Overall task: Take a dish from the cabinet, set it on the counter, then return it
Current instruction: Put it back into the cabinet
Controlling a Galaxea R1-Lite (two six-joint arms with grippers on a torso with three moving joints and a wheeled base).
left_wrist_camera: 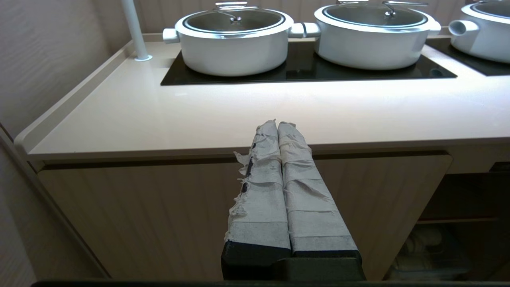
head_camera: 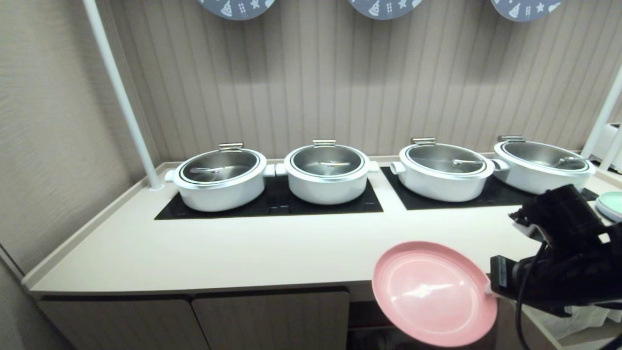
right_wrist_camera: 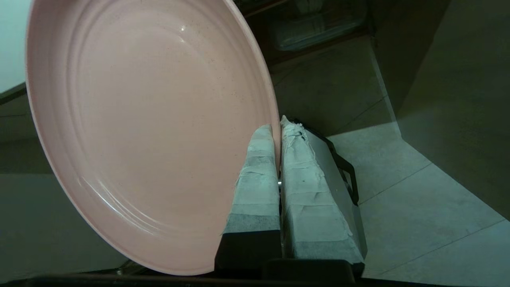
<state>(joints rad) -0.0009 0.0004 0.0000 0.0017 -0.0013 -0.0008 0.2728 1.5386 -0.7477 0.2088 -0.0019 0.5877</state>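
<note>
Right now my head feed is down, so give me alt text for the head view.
The right gripper holds the pink dish by its rim, tilted, at the counter's front edge. Four white lidded pots sit on black hob panels behind.

My head camera looked forward and down from above the counter (head_camera: 204, 253), with four white pots (head_camera: 326, 175) along its 12 o'clock side. The camera behind my left gripper (left_wrist_camera: 277, 125) sat lower, near the counter's front edge, facing the same worktop and catching the leftmost pots, ground it shared with the head view. The camera behind my right gripper (right_wrist_camera: 277, 129) pointed down at the floor (right_wrist_camera: 418, 207), very close to the pink dish (right_wrist_camera: 151, 131), which the head view showed at 5 o'clock.
</note>
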